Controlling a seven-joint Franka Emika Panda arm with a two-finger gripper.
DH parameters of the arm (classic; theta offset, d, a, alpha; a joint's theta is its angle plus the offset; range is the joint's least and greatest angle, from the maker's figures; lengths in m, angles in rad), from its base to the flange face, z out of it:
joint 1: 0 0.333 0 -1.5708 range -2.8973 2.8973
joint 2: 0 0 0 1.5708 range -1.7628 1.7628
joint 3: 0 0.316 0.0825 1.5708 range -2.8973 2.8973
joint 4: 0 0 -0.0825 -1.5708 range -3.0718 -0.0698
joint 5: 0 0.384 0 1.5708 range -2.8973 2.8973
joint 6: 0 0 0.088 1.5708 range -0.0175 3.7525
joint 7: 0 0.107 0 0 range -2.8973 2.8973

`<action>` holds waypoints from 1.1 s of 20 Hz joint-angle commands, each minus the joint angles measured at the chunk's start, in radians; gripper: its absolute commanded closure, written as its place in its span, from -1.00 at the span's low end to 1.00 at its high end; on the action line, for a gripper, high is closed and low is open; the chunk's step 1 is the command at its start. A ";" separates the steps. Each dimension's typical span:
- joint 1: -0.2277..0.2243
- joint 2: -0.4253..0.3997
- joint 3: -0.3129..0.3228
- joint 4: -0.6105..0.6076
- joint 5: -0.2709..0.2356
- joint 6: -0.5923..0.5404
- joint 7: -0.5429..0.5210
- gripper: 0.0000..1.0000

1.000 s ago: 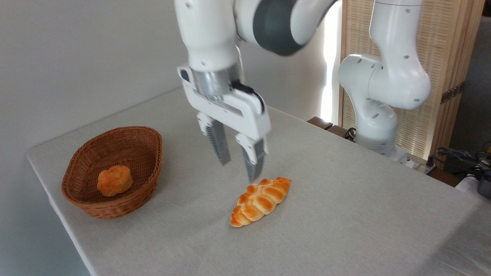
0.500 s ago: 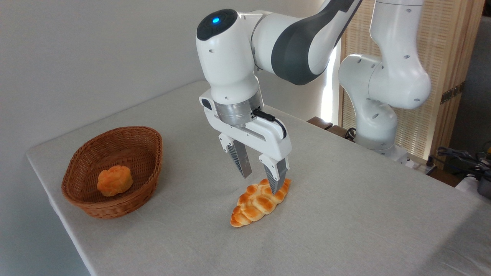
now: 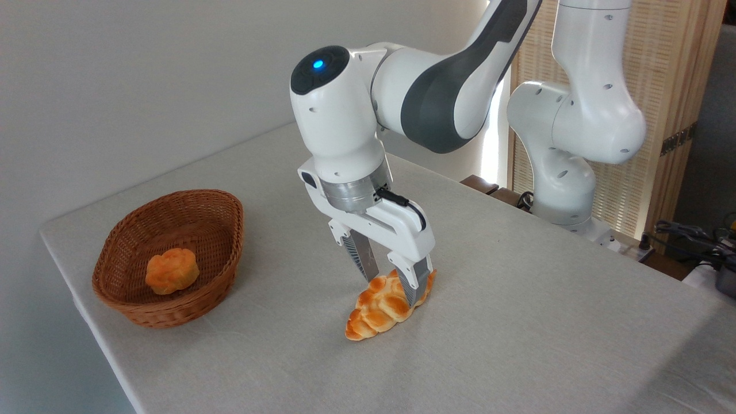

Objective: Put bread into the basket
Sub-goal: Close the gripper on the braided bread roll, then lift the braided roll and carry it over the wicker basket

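Observation:
The long braided golden bread lies on the table near the middle, slanting from lower left to upper right. My gripper has come down over its upper right half, open, with one finger on each side of the loaf and the tips near the table. Whether the fingers touch the loaf I cannot tell. The oval brown wicker basket stands at the left of the table, well apart from the gripper.
A small round orange bun sits inside the basket. The table's front left edge runs close under the basket. The arm's white base rises at the back right, with cables at the far right.
The gripper has dropped down and shifted right, from above and left of the bread to straddling its upper half. Bread, basket and bun have not moved.

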 commanded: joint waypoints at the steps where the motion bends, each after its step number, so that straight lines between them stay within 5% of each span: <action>1: -0.010 0.012 0.009 -0.005 -0.002 0.036 0.001 -0.65; 3: -0.010 0.015 0.009 -0.005 -0.003 0.035 0.048 0.29; 5: -0.012 0.017 0.009 -0.005 -0.005 0.028 0.057 0.76; 18: -0.021 0.021 0.006 0.077 -0.015 -0.060 0.064 0.76; 22: -0.074 0.044 -0.013 0.293 -0.120 -0.269 0.036 0.69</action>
